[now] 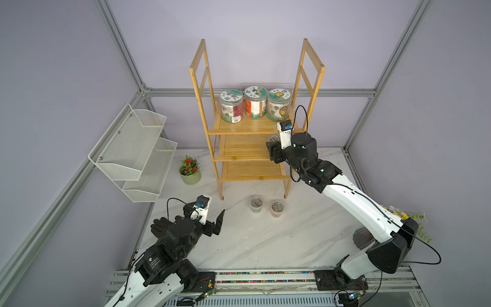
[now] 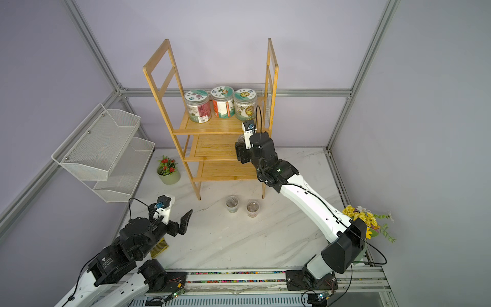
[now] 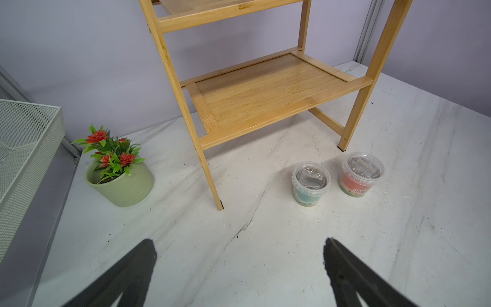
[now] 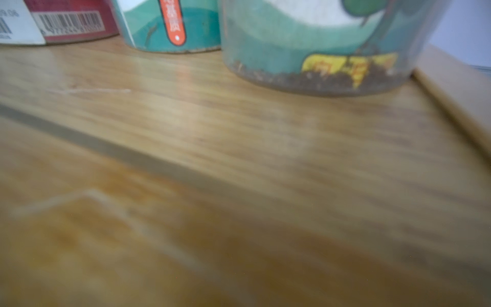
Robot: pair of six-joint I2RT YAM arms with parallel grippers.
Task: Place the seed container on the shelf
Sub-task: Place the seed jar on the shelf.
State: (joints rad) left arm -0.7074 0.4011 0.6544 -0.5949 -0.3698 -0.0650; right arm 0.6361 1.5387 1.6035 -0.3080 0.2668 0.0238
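Note:
The bamboo shelf (image 1: 247,125) (image 2: 212,127) stands at the back of the marble table. My right gripper (image 1: 273,151) (image 2: 240,151) is at the right front of the middle tier, shut on a small clear-lidded seed container (image 1: 273,138) (image 2: 241,138). Its jaws are hidden in the right wrist view, which shows only the top tier (image 4: 239,133). Two more seed containers (image 1: 256,204) (image 1: 277,208) stand on the table in front of the shelf, one teal (image 3: 310,183), one red (image 3: 361,174). My left gripper (image 1: 215,224) (image 3: 240,255) hovers open and empty at the front left.
Three large labelled jars (image 1: 255,101) line the back of the top tier. A white wire basket (image 1: 132,148) hangs on the left wall. A green pot of red flowers (image 1: 190,171) sits left of the shelf. Yellow flowers (image 2: 364,218) stand at the right edge.

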